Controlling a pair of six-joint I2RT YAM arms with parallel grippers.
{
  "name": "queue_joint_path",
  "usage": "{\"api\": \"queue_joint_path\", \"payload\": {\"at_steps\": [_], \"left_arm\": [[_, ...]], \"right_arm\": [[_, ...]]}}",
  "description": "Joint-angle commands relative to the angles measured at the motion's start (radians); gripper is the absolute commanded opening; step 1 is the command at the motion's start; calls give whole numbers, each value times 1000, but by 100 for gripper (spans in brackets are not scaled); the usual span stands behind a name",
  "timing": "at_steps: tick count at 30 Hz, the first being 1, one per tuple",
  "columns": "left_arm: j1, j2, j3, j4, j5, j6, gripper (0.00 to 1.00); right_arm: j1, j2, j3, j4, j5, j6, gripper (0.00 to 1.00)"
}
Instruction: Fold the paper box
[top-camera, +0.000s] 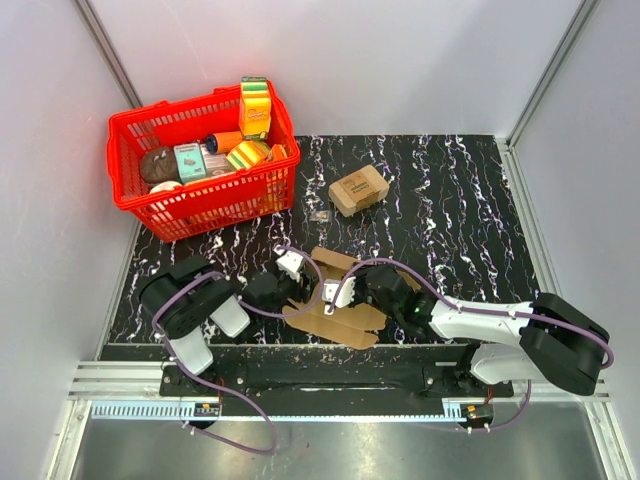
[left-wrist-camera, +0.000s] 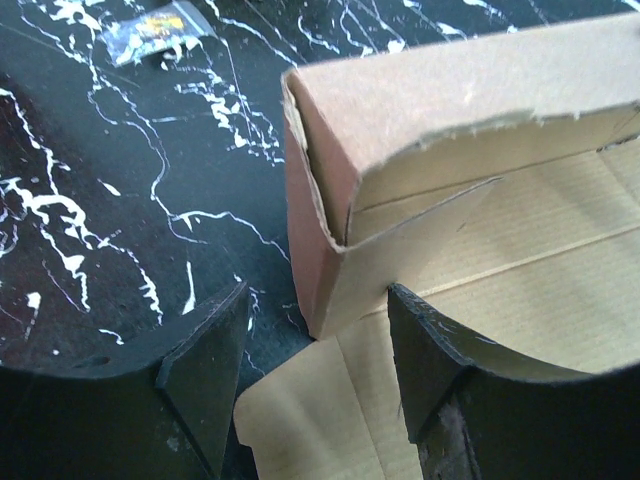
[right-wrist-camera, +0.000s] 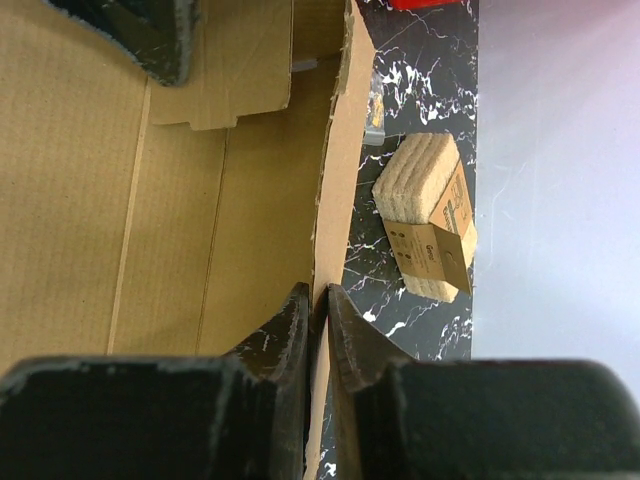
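Marble-patterned black tabletop (top-camera: 450, 200) streaked with white veins fills the floor of a booth closed in by pale grey wall panels (top-camera: 400, 60) set in metal framing. At the far left stands a red plastic mesh basket (top-camera: 200, 210) packed with colourful groceries, and near the middle of the far side sits a small chunky stack of tan sponge-like pads in a printed cardboard sleeve, with a tiny clear plastic packet (top-camera: 321, 215) just to its near left. The plain brown corrugated paper box (top-camera: 340, 322) lies at the near centre of the table, between the two arms. It is partly formed. Its base panel and several flaps rest flat on the marble, showing the lighter ribbed inner face and crease lines, while one long side wall stands upright with a ragged cut edge. At one end a tab is tucked round the corner. The left gripper (left-wrist-camera: 318, 310) has its dark fingers spread wide, one on either side of that raised corner, above a flat flap. The right gripper (right-wrist-camera: 318, 295) is pressed together on the top edge of the upright wall, pinching the cardboard between its fingertips.
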Motion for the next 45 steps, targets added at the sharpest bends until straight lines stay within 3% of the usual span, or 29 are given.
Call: {"api": "queue_joint_path", "payload": {"at_steps": [1, 12, 26, 36, 45], "left_arm": [[-27, 48, -2, 333, -65, 23, 62], [-54, 62, 9, 396, -131, 14, 60], [-56, 44, 37, 398, -49, -9, 63], [-54, 48, 66, 398, -43, -9, 37], [-54, 56, 87, 398, -42, -13, 31]], "right_arm": [[14, 0, 19, -1, -51, 48, 17], [16, 0, 0, 19, -66, 65, 17], [16, 12, -4, 28, -77, 76, 17], [16, 24, -4, 34, -82, 79, 17], [16, 30, -6, 36, -88, 91, 17]]}}
